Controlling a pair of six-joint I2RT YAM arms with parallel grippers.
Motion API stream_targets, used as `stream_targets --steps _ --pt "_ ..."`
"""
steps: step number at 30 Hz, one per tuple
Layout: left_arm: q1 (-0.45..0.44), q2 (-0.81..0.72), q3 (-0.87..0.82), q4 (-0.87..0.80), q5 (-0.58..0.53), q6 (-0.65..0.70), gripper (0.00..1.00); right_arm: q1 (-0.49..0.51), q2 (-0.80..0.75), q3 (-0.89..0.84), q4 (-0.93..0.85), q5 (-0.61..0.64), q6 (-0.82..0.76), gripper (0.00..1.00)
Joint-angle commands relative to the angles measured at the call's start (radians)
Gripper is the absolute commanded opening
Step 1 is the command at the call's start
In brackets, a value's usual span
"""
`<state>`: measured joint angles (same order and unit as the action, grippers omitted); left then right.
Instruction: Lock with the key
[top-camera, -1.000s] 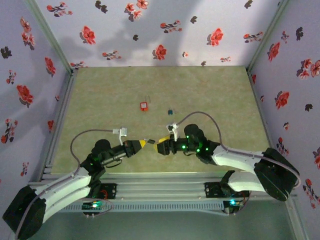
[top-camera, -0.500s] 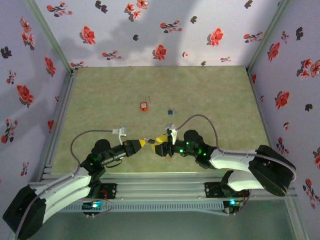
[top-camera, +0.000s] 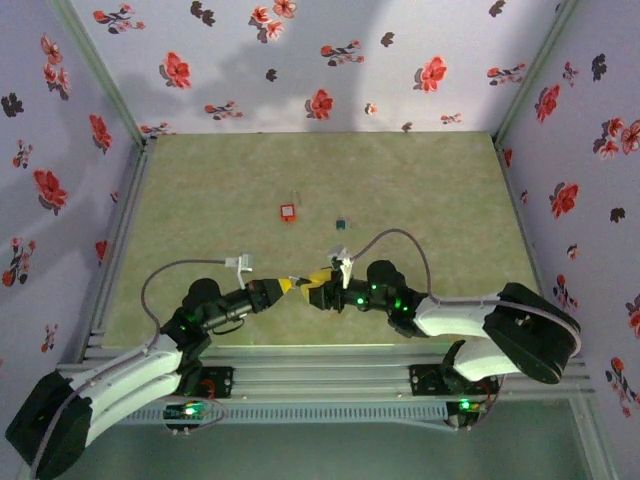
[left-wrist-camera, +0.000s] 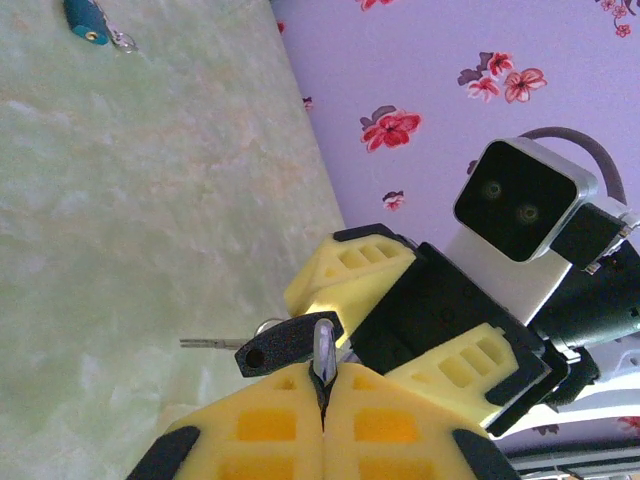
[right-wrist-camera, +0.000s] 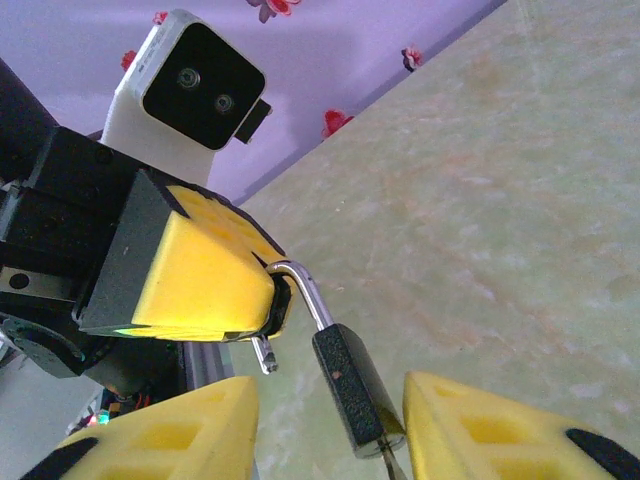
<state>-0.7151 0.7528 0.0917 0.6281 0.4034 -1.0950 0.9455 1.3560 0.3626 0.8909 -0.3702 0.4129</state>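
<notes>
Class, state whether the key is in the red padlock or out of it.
Out: the left claw holds the black padlock with the key up off the table, while the red padlock lies apart on it.

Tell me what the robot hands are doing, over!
Left gripper shut on silver shackle of black padlock. Right gripper open, fingers either side of the padlock, not touching. Thin key blade pokes from its far end. Path clear.

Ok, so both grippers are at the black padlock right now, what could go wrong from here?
1. The black padlock hangs from the left gripper by its metal shackle alone, so it may swing or twist if the right gripper closes on its black body.
2. The red padlock lies loose on the table, unheld; pushing the key in could just slide it.
</notes>
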Motion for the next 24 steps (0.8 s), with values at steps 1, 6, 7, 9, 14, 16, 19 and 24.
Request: stream_targets --steps 1,6,7,9,14,16,19,24 --pt "0.006 -0.010 0.038 0.065 0.018 -0.012 0.00 0.008 0.027 -0.004 0.081 -0.029 0.014 0.40" --pt "0.006 -0.011 0.038 0.071 0.020 -0.014 0.00 0.008 0.052 -0.004 0.111 -0.052 0.030 0.33" --pt "0.008 -0.012 0.036 0.072 0.020 -0.013 0.00 0.008 0.053 -0.004 0.111 -0.055 0.032 0.33" --pt "0.008 -0.012 0.036 0.073 0.020 -0.013 0.00 0.007 0.056 -0.004 0.110 -0.063 0.035 0.32" --pt "0.009 -0.012 0.035 0.070 0.019 -0.008 0.00 0.008 0.048 -0.005 0.108 -0.078 0.044 0.23" --pt "0.011 -0.013 0.032 0.070 0.019 -0.007 0.00 0.008 0.037 -0.003 0.093 -0.085 0.047 0.19" --pt "0.013 -0.017 0.029 0.063 0.019 -0.001 0.00 0.007 0.017 0.008 0.047 -0.110 0.055 0.09" --pt "0.013 -0.033 0.026 0.034 0.026 0.029 0.00 0.000 -0.015 0.042 -0.056 -0.159 0.089 0.00"
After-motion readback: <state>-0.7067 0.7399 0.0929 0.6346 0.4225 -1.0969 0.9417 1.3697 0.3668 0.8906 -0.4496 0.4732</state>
